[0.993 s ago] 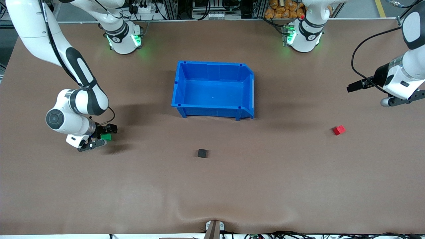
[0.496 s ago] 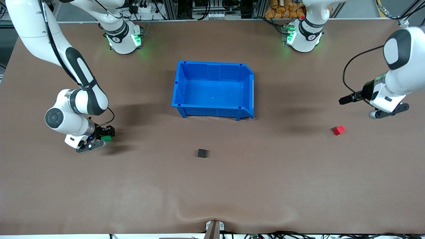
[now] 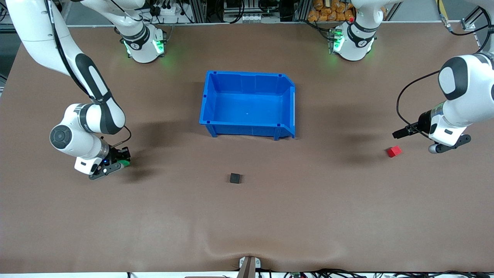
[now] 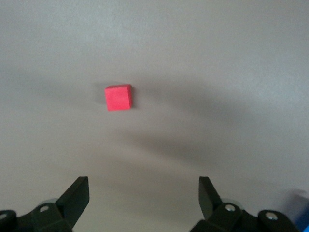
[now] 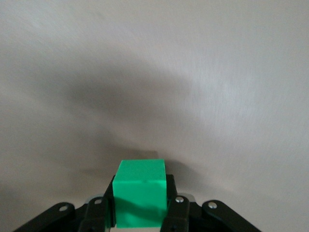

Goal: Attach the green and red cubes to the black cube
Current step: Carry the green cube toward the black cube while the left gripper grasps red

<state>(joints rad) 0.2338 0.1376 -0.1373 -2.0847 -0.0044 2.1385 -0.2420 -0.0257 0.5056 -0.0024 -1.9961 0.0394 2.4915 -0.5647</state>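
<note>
From the high camera, the brown surface carries a blue bin near the middle, toward the edge where the arm bases stand. A black cube sits alone on the surface, nearer the camera than the bin and well apart from it. Toward the right arm's end, the right hand is low over the surface with a green cube clamped between its fingers. Toward the left arm's end, a red cube lies on the surface, and the left hand hangs in the air just beside it, nearer that end edge.

The left wrist camera shows the left hand with its fingers spread wide and nothing between them; the red cube lies on bare surface ahead of them, untouched.

The right wrist camera shows the right hand closed tight on the green cube, which pokes out past the fingertips.
</note>
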